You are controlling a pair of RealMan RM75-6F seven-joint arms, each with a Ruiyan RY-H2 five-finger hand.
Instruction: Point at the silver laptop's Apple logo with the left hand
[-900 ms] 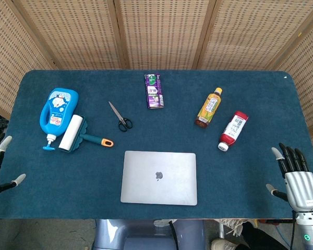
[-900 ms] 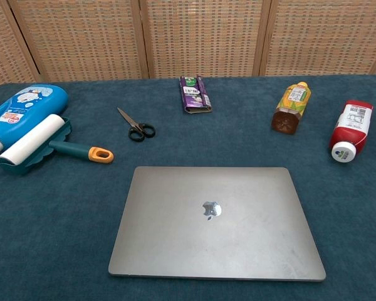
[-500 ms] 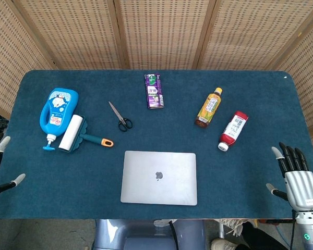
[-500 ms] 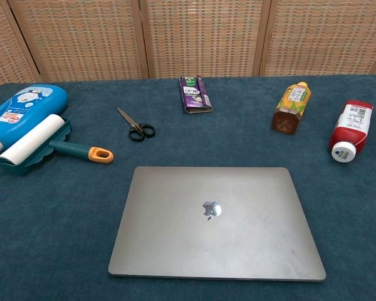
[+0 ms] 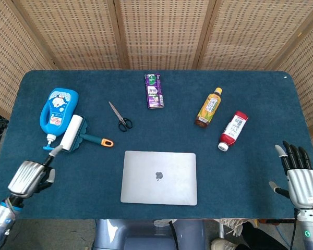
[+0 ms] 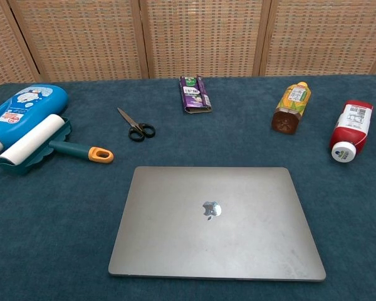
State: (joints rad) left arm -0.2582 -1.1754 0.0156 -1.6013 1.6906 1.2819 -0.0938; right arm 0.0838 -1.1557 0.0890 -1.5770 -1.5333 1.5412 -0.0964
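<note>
The silver laptop (image 5: 158,177) is laid closed and flat near the middle of the worktop's (image 5: 161,133) front edge, its long axis running parallel to that edge and its sides squared to the worktop. The Apple logo (image 5: 158,175) is seen at the centre of the lid, its top turned toward the front edge. A bare strip of blue cloth is left between the laptop and the front edge, and wide bare stretches are found to either side of it, out to the left and right edges.

The left hand (image 5: 31,176) is held over the front-left part of the worktop, well apart from the laptop; most of its fingers are curled in, one finger (image 5: 55,151) is stretched out toward the far edge, and nothing is held. The tip of that finger is seen just beside the near end of the lint roller (image 5: 73,133); whether it touches cannot be told. The right hand (image 5: 300,179) is held at the front-right corner, fingers spread and upright, with nothing in it. Neither hand is caught by the chest view.

Toward the left edge a blue bottle (image 5: 58,111) is laid beside the roller. Scissors (image 5: 120,116), a purple packet (image 5: 154,90), a yellow bottle (image 5: 208,107) and a red bottle (image 5: 233,130) are strung across the far half, all well clear of the laptop.
</note>
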